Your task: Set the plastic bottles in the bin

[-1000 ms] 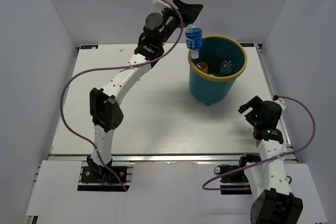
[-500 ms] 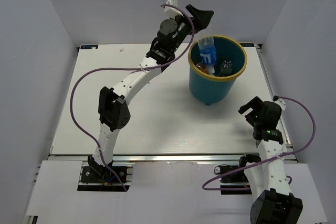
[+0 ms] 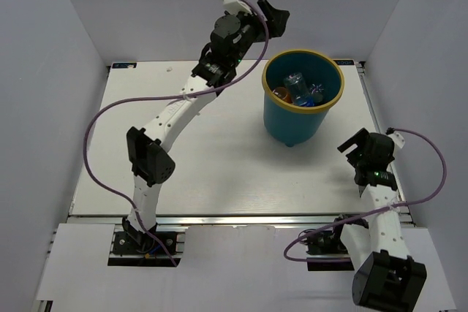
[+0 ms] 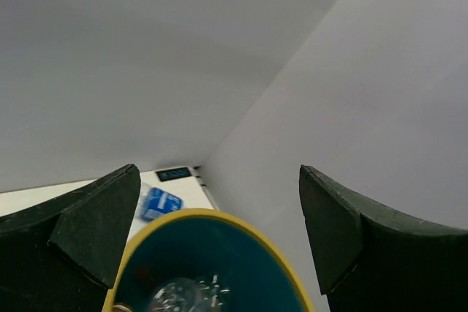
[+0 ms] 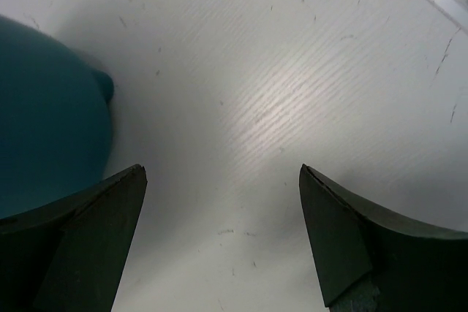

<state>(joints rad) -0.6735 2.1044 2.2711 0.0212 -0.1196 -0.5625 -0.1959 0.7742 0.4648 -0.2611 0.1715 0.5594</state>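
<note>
Walls (image 3: 44,71): plain white panels close in the left, far and right sides of the workspace.
Table (image 3: 219,166): flat white board with a fine ribbed grain and light scuffs; its left and middle are open, and a metal rail runs along the near edge.
Left arm (image 3: 175,111): white links with black joints. It rises from the near-left base, bends at a black elbow, and stretches far and upward to end just left of the bin's far rim.
Right arm (image 3: 380,217): it stands up from the near-right base, its wrist bent over the table's right side, near and to the right of the bin.
Bin (image 3: 295,118): round teal plastic bucket with a smooth wall tapering down and a yellow rim. It stands upright on the far right part of the table, apart from the edges.
Left gripper (image 3: 274,14): dark fingers spread wide and empty, above and just beyond the rim, pointing roughly level.
Right gripper (image 5: 223,180): jaws spread wide, nothing between them, low over bare table with the bin's wall (image 5: 44,122) at its left.
Plastic bottles: all inside the bin but one with a blue label, which lies on the table behind it; inside, a clear one with a blue label (image 3: 296,87) lies across the others, an orange one (image 3: 281,93) to its left, and the rest are too crowded to sort.
Cables (image 3: 95,129): thin purple loops trailing off each arm.
</note>
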